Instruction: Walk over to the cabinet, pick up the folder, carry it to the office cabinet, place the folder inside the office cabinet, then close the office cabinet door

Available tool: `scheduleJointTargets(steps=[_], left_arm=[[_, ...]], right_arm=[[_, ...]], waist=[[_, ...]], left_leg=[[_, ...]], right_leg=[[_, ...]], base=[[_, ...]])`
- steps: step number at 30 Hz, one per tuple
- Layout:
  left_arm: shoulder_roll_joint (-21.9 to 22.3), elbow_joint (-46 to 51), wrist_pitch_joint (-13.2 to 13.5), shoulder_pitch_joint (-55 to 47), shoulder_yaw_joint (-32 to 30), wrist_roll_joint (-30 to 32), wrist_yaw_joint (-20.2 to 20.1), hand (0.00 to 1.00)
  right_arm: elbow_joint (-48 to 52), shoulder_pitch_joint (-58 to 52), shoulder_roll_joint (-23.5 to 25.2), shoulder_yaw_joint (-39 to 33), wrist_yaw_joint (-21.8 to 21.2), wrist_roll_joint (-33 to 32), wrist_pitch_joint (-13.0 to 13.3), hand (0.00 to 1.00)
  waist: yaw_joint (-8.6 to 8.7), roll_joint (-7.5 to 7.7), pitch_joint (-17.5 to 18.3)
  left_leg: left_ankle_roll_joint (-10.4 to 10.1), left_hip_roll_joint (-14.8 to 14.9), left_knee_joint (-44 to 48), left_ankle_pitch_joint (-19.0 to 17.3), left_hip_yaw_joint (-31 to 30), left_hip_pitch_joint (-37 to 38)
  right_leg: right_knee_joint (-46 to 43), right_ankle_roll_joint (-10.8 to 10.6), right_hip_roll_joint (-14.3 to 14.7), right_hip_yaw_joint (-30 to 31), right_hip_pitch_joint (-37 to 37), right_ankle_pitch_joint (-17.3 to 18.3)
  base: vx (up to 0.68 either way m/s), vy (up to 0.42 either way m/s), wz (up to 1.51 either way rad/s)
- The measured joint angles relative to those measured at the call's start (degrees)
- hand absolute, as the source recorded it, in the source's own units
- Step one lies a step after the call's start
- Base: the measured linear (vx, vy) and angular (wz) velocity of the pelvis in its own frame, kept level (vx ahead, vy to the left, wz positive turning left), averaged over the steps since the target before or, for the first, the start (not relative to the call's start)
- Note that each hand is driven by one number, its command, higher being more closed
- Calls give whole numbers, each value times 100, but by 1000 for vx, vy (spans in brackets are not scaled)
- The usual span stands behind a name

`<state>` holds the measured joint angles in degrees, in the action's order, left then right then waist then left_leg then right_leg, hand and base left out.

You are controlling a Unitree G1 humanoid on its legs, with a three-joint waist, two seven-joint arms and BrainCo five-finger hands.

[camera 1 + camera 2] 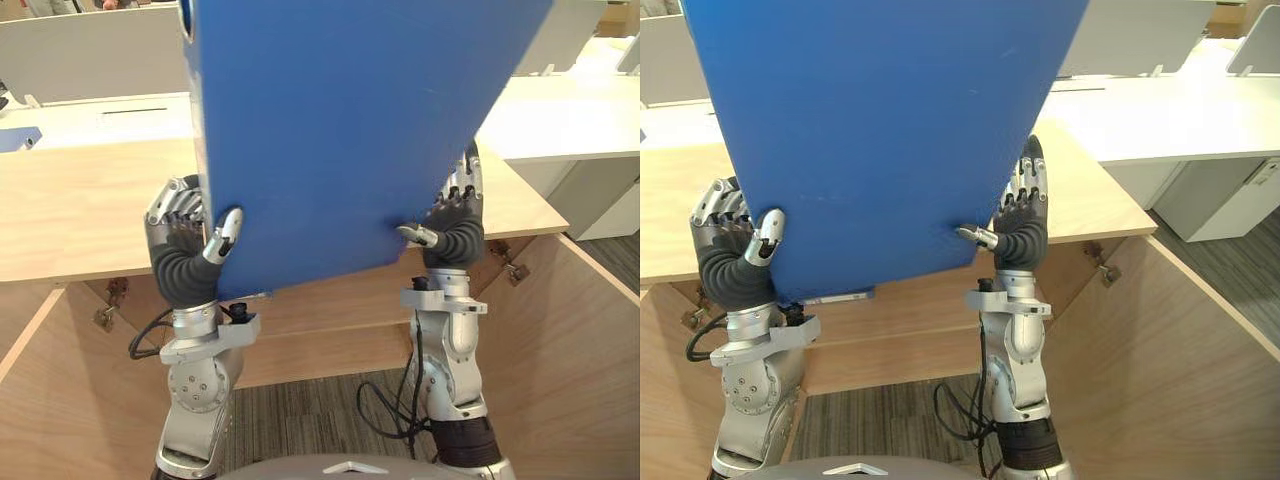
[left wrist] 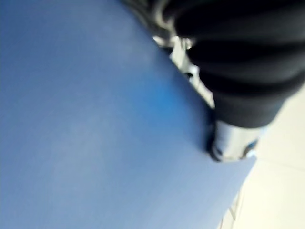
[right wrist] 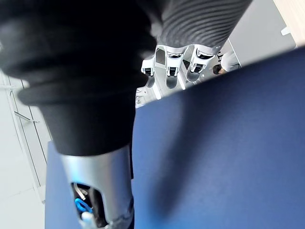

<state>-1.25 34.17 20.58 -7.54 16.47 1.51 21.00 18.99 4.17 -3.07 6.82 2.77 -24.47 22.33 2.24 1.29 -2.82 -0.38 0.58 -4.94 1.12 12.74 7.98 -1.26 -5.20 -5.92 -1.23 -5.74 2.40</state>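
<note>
The blue folder [image 1: 340, 130] is up in the air at 12 o'clock, held tilted above the wooden office cabinet [image 1: 70, 210]. The left hand [image 1: 180, 250] pinches its 8 o'clock corner and the right hand [image 1: 455, 230] is open at its 4 o'clock corner, thumbs on the near face and fingers behind. At 4 and 8 o'clock the cabinet doors stand wide open, and a white desk [image 1: 570, 115] sits out at 2 o'clock.
</note>
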Motion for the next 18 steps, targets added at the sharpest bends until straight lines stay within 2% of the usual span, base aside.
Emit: scheduleJointTargets(steps=[8,9,18], left_arm=[[-62,-139,86,32,58,-261,-299,100],[-64,-200,85,42,59,-282,-307,100],[-173,-404,110,53,-79,-358,-403,100]], right_arm=[[-205,102,-228,97,-362,-269,-27,0],[-276,119,-279,98,-408,-355,-99,100],[-490,117,-492,119,-1011,-679,-354,100]], waist=[[-26,60,50],[-26,74,59],[-32,106,121]], left_leg=[[-17,3,-1,81,-96,-133],[-15,3,-1,88,-110,-136],[-8,7,-4,149,-138,-219]], right_leg=[[-13,7,0,-99,89,-8],[-15,7,0,-112,88,-9],[-42,14,4,-123,175,-29]], base=[[-26,-23,6],[-29,-19,5],[-7,-3,1]])
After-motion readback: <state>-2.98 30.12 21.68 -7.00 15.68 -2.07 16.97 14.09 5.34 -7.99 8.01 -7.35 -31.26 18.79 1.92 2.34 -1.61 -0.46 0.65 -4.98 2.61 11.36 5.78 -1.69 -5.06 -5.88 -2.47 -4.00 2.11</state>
